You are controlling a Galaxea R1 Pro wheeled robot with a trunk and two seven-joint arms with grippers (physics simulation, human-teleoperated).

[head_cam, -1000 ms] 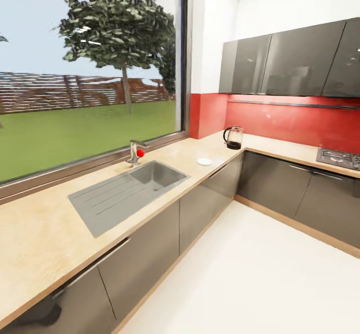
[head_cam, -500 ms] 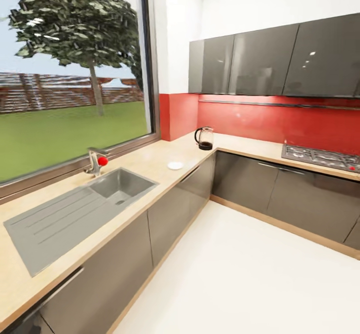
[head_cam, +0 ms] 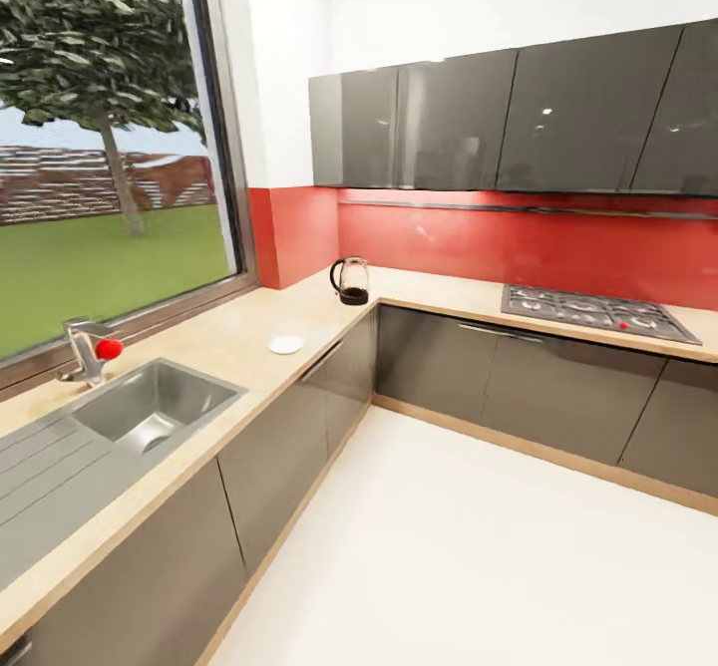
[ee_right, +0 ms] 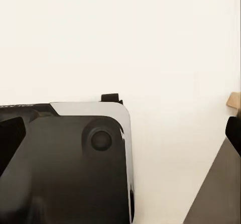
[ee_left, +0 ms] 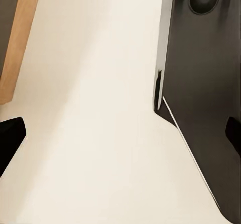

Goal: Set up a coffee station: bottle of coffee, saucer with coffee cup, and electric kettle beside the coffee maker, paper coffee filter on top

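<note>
Countertop [head_cam: 229,342] corner: electric kettle [head_cam: 350,281], saucer [head_cam: 286,345] near edge.

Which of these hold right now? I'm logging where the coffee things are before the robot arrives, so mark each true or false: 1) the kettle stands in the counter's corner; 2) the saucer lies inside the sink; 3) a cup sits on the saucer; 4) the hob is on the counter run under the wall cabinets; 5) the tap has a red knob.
1) True: the electric kettle stands in the corner of the countertop, by the red backsplash.
2) False: the saucer lies on the countertop, between the sink and the kettle.
3) False: the saucer is bare.
4) True: the hob sits on the counter below the wall cabinets.
5) True: the tap carries a red knob.
</note>
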